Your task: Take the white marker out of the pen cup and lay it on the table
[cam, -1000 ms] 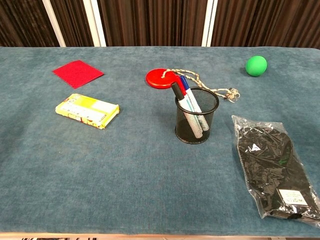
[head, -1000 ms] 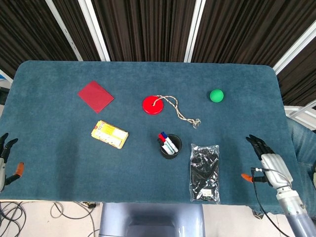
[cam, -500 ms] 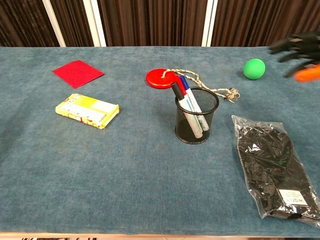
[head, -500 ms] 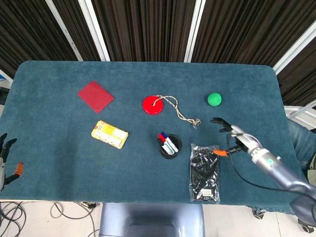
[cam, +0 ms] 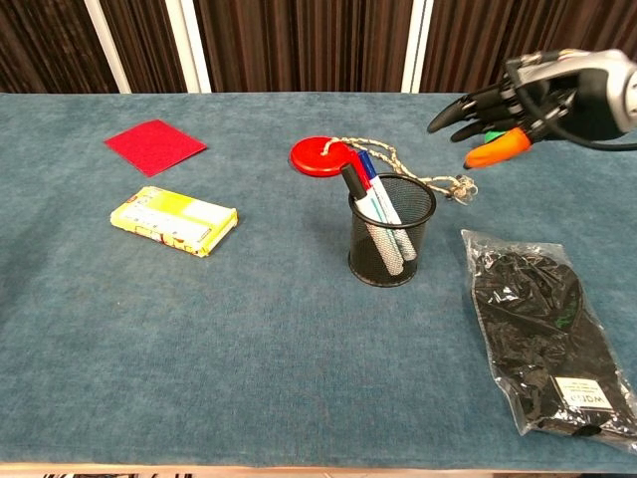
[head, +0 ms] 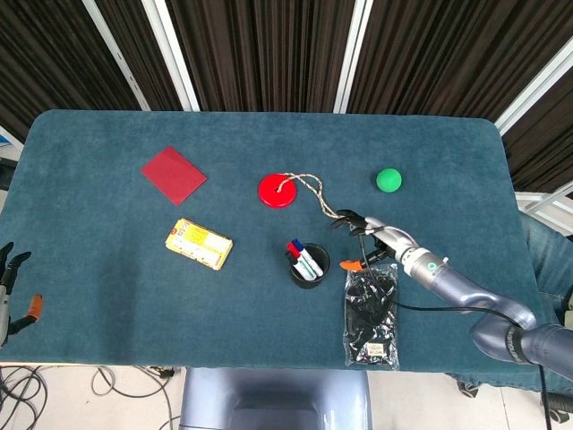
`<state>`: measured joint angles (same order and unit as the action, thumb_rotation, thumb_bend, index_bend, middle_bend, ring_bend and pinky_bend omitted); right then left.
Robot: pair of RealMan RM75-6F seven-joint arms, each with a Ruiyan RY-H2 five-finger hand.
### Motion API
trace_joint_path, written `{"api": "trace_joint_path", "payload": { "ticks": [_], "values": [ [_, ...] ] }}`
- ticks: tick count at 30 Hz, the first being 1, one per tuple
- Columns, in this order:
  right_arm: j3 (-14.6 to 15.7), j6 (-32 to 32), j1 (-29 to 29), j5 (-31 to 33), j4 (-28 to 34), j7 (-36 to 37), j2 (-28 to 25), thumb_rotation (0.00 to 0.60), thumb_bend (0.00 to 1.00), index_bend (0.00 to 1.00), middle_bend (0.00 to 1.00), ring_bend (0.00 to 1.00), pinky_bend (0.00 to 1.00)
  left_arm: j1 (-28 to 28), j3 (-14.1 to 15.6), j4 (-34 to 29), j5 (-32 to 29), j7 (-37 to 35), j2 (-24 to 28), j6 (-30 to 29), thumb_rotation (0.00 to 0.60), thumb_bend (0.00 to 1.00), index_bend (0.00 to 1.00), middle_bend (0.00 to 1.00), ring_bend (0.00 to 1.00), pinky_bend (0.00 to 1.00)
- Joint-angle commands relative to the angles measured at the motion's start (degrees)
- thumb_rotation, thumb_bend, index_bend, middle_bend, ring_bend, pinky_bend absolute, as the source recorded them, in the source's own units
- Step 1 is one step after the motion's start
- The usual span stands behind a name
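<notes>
A black mesh pen cup (cam: 391,242) (head: 310,266) stands near the table's middle, with several markers leaning in it. The white marker (cam: 383,214) (head: 307,265) has a white body and sticks up among red, blue and black caps. My right hand (cam: 518,107) (head: 369,237) hovers in the air to the right of the cup, fingers spread, holding nothing. In the head view its fingertips sit just right of the cup rim. My left hand (head: 11,291) shows only at the far left edge, off the table, fingers apart and empty.
A black item in a clear bag (cam: 548,344) lies right of the cup. Behind the cup lie a red disc with a rope (cam: 320,155), a green ball (head: 389,180) and a red card (cam: 154,145). A yellow packet (cam: 174,220) lies to the left.
My right hand has swung from the table's right edge leftward over the bag and now hovers close to the cup. The left hand has not moved.
</notes>
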<state>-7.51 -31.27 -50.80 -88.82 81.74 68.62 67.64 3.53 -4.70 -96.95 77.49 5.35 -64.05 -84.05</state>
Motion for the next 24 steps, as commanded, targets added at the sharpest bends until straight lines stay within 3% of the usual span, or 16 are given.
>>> {"api": "trace_joint_path", "payload": {
  "ticks": [1, 14, 24],
  "values": [
    [-0.52, 2.75, -1.97, 2.96, -1.72, -4.3, 2.78, 0.6, 0.4, 0.27, 0.0, 0.0, 0.18, 0.0, 0.0, -0.04, -0.01, -0.09, 0.04, 0.02, 0.6, 0.39, 0.14, 0.0, 0.0, 0.04],
    [-3.86, 8.62, -5.77, 12.45, -4.49, -10.35, 8.09, 0.6, 0.44, 0.35, 0.0, 0.0, 0.18, 0.18, -0.04, -0.39, -0.56, -0.47, 0.29, 0.71, 0.6, 0.39, 0.14, 0.0, 0.0, 0.04],
    [-5.9, 10.85, -7.14, 16.31, -5.19, -14.23, 9.92, 0.6, 0.44, 0.39, 0.0, 0.0, 0.18, 0.19, -0.29, -0.78, -1.4, -0.76, 0.5, 0.99, 0.6, 0.39, 0.14, 0.0, 0.0, 0.04]
  ]
}}
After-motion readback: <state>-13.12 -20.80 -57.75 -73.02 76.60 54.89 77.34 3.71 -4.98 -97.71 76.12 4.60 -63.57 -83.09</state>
